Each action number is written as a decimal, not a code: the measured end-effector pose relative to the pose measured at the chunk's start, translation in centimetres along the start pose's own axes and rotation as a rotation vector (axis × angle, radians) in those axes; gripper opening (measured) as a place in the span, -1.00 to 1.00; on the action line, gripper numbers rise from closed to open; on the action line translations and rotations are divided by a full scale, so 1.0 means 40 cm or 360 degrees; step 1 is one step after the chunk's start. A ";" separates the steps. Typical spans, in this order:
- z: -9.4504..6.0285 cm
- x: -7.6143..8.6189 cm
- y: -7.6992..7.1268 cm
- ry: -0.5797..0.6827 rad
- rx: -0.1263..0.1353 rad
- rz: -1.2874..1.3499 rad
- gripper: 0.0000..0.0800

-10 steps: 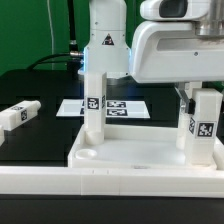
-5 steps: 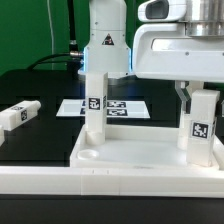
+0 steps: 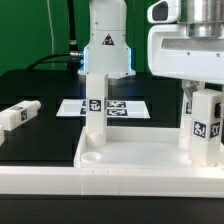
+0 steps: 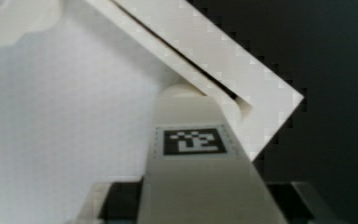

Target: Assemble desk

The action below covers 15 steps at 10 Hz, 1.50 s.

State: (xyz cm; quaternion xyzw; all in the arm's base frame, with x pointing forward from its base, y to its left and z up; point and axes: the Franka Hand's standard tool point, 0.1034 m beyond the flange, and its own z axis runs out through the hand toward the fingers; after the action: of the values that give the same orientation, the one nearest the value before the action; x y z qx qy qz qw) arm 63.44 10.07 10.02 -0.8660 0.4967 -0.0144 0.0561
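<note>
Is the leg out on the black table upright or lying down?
Lying down: that leg rests on its long side on the table, away from the desktop.

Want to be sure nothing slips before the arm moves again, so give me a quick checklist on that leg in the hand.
1. Leg between the hand fingers: ok, gripped near its top.
2. Leg upright: ok.
3. Leg over the slab corner on the exterior view's right: ok.
4. Leg fully seated in its socket: cannot tell, base hidden.
5. Other standing leg upright: ok.
6. Loose leg clear of the hand: ok, lying apart on the table.
</note>
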 end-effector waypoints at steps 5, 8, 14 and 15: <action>0.003 0.003 0.004 -0.0011 -0.0004 0.0004 0.35; 0.004 0.008 0.008 -0.0012 -0.0008 -0.0474 0.61; 0.004 0.012 0.007 0.0017 -0.0047 -0.1296 0.62; 0.005 0.009 0.006 0.0025 -0.0064 -0.1435 0.62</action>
State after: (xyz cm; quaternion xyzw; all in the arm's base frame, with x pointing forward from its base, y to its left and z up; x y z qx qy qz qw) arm 63.43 9.66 9.77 -0.9967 0.0703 -0.0342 0.0236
